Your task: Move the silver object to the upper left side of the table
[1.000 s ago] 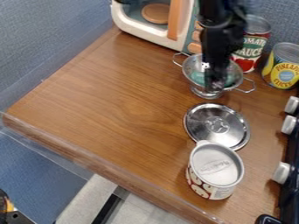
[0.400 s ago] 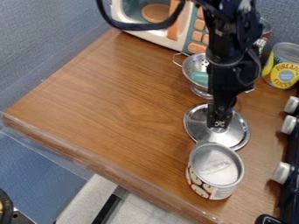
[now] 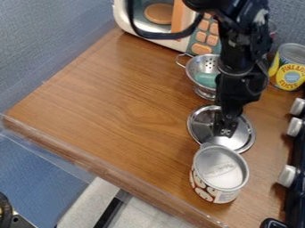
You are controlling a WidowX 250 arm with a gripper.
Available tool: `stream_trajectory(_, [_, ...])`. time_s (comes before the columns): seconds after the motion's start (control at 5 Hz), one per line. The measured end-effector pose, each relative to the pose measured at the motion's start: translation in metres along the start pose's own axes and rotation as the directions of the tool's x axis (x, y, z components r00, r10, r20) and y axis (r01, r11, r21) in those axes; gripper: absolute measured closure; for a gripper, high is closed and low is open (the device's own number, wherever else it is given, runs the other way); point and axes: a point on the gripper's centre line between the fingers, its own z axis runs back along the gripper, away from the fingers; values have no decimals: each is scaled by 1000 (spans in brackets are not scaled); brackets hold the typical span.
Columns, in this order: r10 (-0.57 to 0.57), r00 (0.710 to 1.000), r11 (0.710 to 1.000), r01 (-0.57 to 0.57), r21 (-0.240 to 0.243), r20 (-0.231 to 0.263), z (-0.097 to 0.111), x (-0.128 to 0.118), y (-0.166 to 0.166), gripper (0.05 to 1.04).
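Note:
The black gripper [image 3: 225, 129] hangs down over the middle of a round silver lid [image 3: 201, 127], its tip at or just above the lid's centre. Whether it touches the lid I cannot tell. The lid lies flat on the right part of the wooden table [image 3: 113, 102], between a metal colander and a can, and the gripper hides part of its middle and upper side. Behind the gripper stands the silver colander [image 3: 204, 67], partly covered by the arm, with something teal inside.
A can with a pale lid [image 3: 220, 171] stands at the lid's near edge. A toy microwave [image 3: 166, 20] is at the back, a yellow-labelled can [image 3: 289, 71] at back right. Stove knobs [image 3: 287, 176] line the right edge. The table's front edge [image 3: 101, 167] runs diagonally.
The gripper has come down and toward the camera from over the colander to the lid's middle, shifting slightly right and lower since the second frame. The lid, colander and cans have stayed in place.

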Motion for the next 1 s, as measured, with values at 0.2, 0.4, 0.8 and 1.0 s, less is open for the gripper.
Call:
stream_trajectory(0.2, [-10, 1000, 1000, 10, -23, -5, -9, 2, 0, 132])
stream_trajectory(0.4, [-12, 1000, 1000, 12, -22, 25, -14, 7, 0, 414])
stream_trajectory(0.8, [-41, 999, 999, 42, -30, 24, -17, 10, -1, 914])
stream_trajectory(1.0, [-45, 999, 999, 45, -30, 16, -17, 8, -1, 1019])
